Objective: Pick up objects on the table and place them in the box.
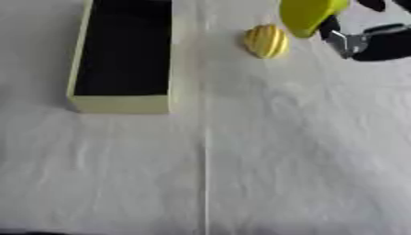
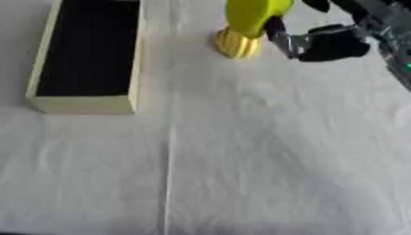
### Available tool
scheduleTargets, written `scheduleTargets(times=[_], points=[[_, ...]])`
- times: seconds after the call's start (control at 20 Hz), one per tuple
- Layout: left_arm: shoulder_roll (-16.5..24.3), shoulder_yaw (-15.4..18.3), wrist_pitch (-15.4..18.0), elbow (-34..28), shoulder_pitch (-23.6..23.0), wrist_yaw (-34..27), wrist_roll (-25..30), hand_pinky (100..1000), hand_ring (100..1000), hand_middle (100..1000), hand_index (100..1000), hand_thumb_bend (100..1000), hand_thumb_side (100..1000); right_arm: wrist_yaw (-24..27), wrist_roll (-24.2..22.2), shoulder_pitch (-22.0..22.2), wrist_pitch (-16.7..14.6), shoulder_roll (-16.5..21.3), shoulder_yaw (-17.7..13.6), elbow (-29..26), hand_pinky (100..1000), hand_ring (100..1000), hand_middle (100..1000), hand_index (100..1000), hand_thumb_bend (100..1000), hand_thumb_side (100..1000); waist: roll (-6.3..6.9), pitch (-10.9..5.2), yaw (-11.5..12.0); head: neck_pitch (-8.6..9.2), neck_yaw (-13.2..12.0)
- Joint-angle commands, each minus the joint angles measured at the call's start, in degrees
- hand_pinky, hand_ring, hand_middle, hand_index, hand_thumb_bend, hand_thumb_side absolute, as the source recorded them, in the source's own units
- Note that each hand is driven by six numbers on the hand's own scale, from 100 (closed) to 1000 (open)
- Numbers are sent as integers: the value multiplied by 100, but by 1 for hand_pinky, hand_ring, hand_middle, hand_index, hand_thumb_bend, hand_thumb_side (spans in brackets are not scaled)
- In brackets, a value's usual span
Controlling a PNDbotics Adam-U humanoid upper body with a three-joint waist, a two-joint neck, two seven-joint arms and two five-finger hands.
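A pale yellow box (image 1: 120, 103) with a dark inside stands open at the upper left. A yellow ridged object (image 1: 266, 41) lies on the white cloth to the box's right. Just above and right of it, a smooth yellow-green object (image 1: 307, 14) is held up over the table at the top edge. My right hand (image 2: 330, 42) comes in from the upper right, and its black fingers (image 2: 278, 26) are curled against that object's right side. Part of the hand and the object's top are cut off by the picture's edge. My left hand does not show.
A white wrinkled cloth (image 1: 265, 151) covers the table, with a straight crease (image 1: 206, 165) running down its middle. The box's long walls run away from me.
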State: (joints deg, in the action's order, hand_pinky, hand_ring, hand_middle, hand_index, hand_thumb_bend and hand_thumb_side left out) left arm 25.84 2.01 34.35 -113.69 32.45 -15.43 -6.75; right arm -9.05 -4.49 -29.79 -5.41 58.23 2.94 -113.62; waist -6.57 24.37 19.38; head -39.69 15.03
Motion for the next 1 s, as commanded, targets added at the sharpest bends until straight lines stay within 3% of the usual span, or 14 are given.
scheduleTargets(times=[0.05,0.3,0.4,0.65,1.0], points=[[-20,-140,21,-91,219,-257,201,776,769,682,859,100,610,108,80,-315,296,95,36,123,798,643,100,511,100,285,-11,-171,142,93,296],[-149,-340,8,-91,522,-601,560,776,770,683,858,100,594,-131,160,-816,365,-83,271,762,790,637,100,514,100,255,-164,-145,635,184,715],[-180,-378,19,-91,609,-694,657,776,769,682,859,100,588,-418,226,-953,309,-131,369,994,784,636,100,521,100,175,-222,-137,819,196,849],[-267,-480,40,-91,794,-896,866,777,770,683,859,100,577,-1355,403,-1308,111,-377,695,1696,777,635,100,536,100,107,-341,-120,1219,233,1153],[-372,-566,2,-91,875,-1079,1104,776,769,682,859,100,592,-2418,577,-1566,-116,-802,1038,2544,773,638,100,550,100,110,-404,-87,1440,267,1365]])
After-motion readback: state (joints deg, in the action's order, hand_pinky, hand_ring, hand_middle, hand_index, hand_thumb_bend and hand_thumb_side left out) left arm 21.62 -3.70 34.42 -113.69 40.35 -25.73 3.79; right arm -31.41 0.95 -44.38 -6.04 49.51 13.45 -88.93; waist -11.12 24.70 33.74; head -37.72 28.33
